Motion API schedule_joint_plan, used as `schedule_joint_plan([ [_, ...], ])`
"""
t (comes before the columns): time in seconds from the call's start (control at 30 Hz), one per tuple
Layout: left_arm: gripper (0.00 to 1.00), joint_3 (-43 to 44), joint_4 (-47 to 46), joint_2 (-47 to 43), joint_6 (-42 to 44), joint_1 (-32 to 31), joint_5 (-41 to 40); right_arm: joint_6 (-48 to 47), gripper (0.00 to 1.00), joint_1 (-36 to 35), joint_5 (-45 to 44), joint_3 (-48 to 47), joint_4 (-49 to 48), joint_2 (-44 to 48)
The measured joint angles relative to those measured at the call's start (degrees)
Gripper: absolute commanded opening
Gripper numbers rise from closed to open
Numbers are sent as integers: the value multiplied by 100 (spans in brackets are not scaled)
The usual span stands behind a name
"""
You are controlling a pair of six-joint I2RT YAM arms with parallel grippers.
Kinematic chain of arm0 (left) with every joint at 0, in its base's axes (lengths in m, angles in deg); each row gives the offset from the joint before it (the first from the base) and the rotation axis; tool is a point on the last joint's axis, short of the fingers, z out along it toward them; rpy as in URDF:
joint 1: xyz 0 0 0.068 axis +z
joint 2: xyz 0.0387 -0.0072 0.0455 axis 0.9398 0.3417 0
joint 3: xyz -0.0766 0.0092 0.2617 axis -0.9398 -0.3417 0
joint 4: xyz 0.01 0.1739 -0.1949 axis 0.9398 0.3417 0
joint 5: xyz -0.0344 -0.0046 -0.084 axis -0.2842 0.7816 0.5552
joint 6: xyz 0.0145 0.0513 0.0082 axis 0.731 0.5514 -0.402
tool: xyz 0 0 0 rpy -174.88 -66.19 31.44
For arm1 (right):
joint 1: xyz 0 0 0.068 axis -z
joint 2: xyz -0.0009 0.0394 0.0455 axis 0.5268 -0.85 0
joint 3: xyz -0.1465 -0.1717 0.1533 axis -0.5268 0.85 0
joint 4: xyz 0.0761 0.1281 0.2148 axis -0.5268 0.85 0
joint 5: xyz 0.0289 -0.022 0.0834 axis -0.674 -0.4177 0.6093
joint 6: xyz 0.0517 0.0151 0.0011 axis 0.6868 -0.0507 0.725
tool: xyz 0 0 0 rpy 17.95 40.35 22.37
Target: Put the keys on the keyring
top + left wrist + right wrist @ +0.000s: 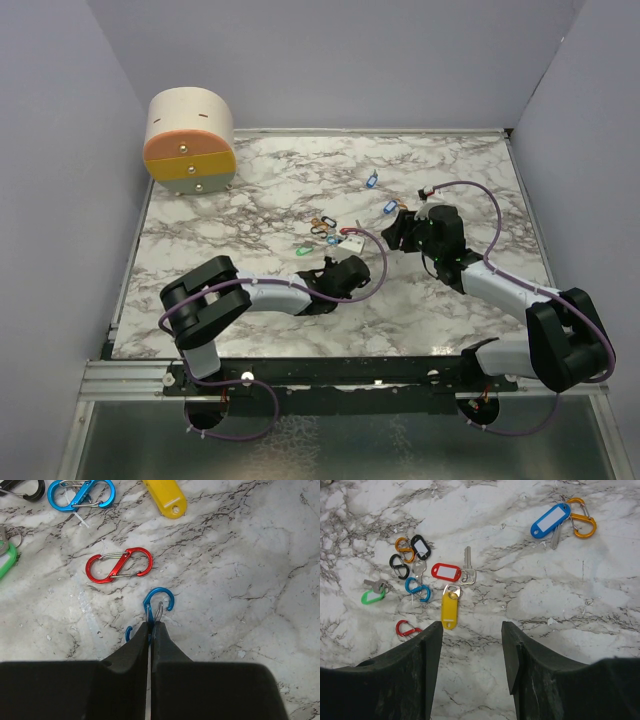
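My left gripper (151,625) is shut on a blue S-shaped carabiner (159,600), its upper loop sticking out past the fingertips just above the marble. A red carabiner (119,565) lies just beyond it, and a yellow key tag (165,497) farther off. My right gripper (472,627) is open and empty, hovering near the yellow tag (449,611). Beyond it lie a red tag (446,572) with a silver key (467,567), a green tag (372,596), and a blue tag (550,520) on an orange carabiner (582,517). In the top view the left (335,270) gripper is in front of the cluster and the right gripper is to its right.
A second blue carabiner (81,494), a black carabiner (399,566), a black tag (421,546) and an orange carabiner (402,547) lie in the cluster. A round drawer cabinet (190,140) stands at the far left corner. Grey walls enclose the marble table (250,190).
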State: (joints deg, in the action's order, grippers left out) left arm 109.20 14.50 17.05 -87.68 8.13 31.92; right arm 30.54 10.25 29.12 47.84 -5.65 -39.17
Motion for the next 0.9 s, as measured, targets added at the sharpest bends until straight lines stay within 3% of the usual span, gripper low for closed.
schedule_joint_plan([
  [0.3, 0, -50, 190, -269, 133, 33, -15, -177, 46, -7, 184, -11, -20, -177],
  [0.5, 0, -195, 350, -1067, 299, 111, -92, -243, 46, -103, 363, -114, 2, -728],
  [0.7, 55, -254, 339, -1329, 428, 186, -133, -286, 47, -197, 407, -160, 0, -809],
  [0.8, 67, -326, 313, -1290, 538, 212, -39, -295, 49, -214, 404, -190, 9, -807],
  [0.9, 70, -328, 168, -1123, 743, 214, 192, -275, 54, -214, 363, -197, 28, -745],
])
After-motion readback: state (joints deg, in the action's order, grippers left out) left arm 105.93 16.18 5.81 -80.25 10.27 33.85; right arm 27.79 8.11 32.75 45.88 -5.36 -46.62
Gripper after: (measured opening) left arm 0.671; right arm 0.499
